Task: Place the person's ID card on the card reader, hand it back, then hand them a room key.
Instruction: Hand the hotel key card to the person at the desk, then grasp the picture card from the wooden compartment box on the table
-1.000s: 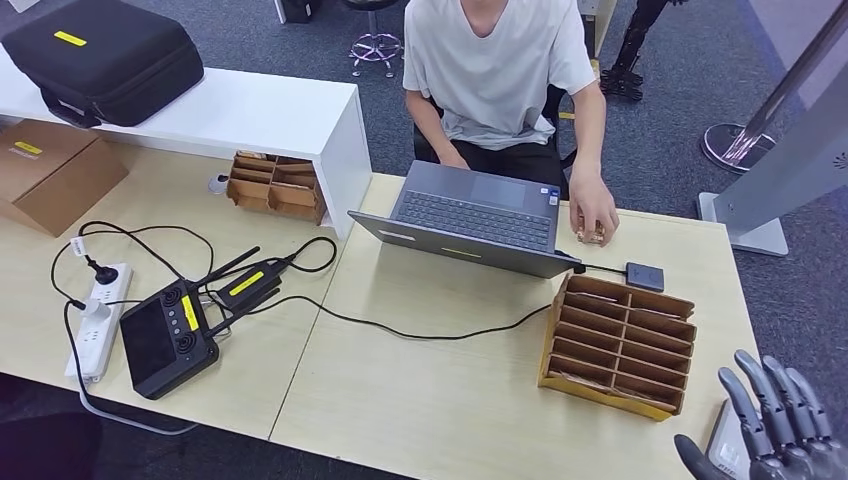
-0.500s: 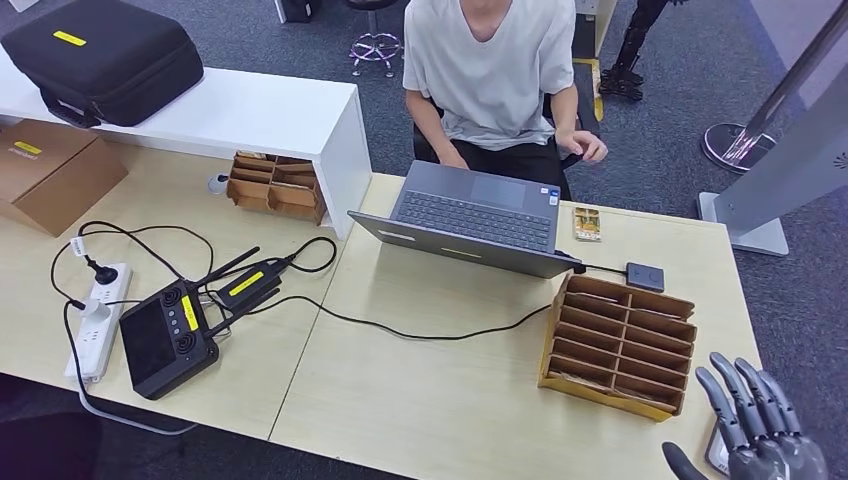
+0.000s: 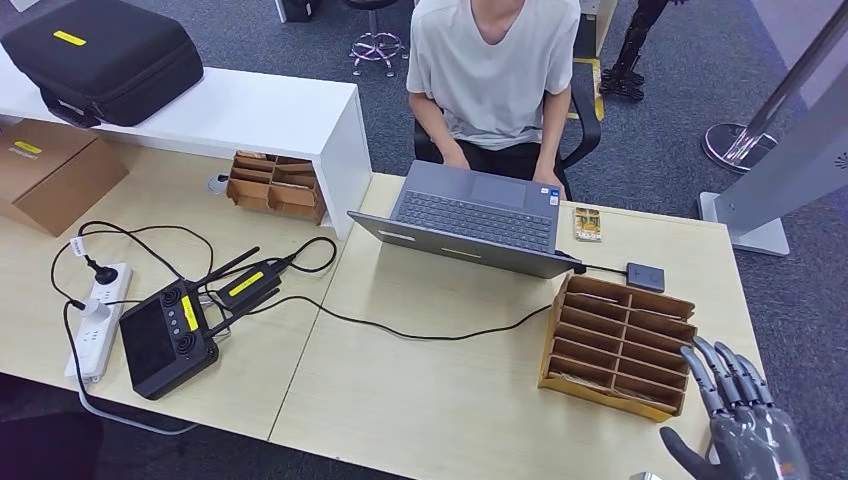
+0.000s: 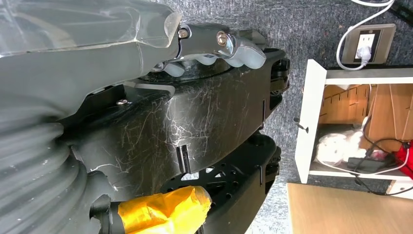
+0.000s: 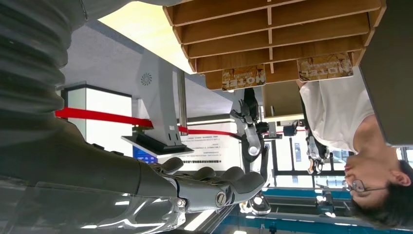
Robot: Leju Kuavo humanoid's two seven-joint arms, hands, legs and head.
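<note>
While ID card (image 3: 587,223) lies on desk (image 3: 450,400) beside laptop (image 3: 470,215), well apart from card reader (image 3: 645,276), right hand (image 3: 742,425) is seen spread, nothing held; left hand (image 4: 214,46) unclear; every step judged pending.

Before me stands a light wooden table (image 3: 440,400), adjoining a second table (image 3: 40,290) on my left. A white shelf (image 3: 250,115) sits over that one. The floor (image 3: 680,120) is grey carpet. A grey stand (image 3: 790,170) rises at right.
</note>
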